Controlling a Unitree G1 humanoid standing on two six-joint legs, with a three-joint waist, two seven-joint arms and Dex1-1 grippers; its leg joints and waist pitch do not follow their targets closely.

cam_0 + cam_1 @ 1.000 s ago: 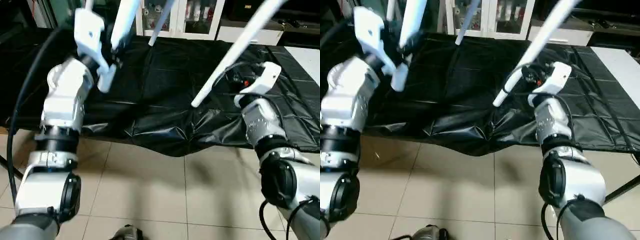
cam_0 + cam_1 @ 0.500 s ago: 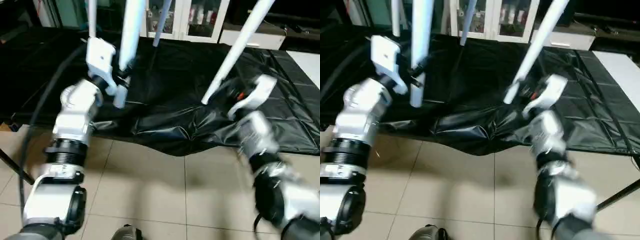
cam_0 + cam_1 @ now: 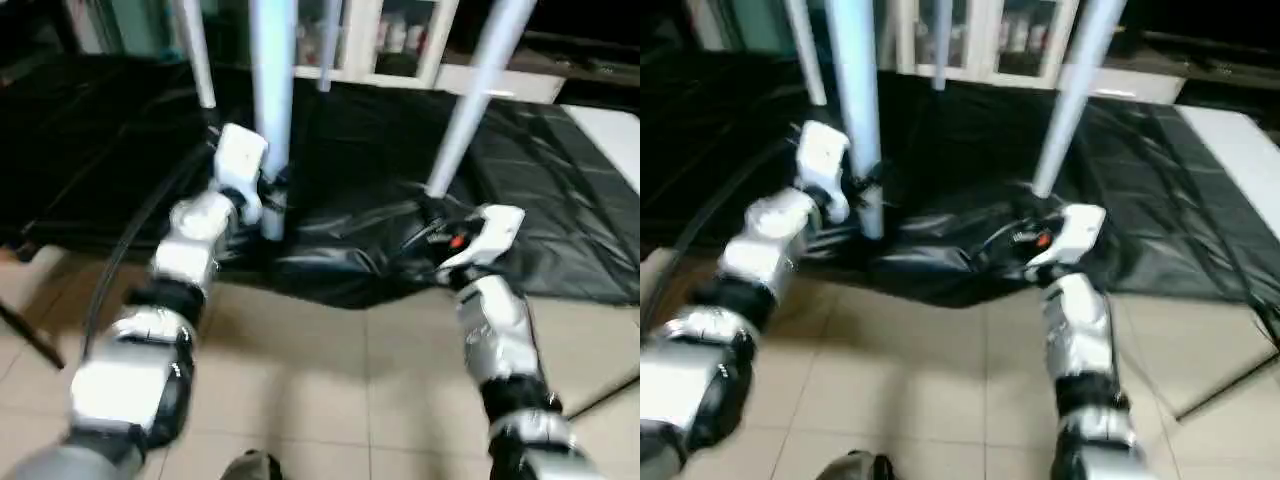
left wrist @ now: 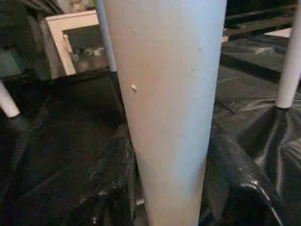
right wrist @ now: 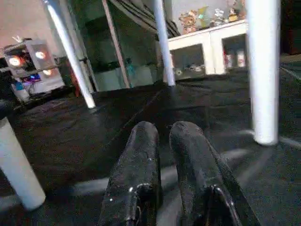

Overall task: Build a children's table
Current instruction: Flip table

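Robot stands under a raised children's table, one leg in its left gripper.

A black-covered work surface (image 3: 560,200) spreads ahead, with four white legs coming down onto it — the tabletop itself is above the frame. The near-left leg (image 3: 272,90) runs almost upright, and the left gripper (image 3: 262,195) is clamped around its lower end, the leg crowding the left wrist view. The near-right leg (image 3: 470,110) slants down to the cover just beyond the right gripper (image 3: 432,215); its long axis leans up and away. The right fingers (image 5: 136,165) are nearly together, holding nothing, with that leg just beside them. By my reading, the right arm is nearer it.
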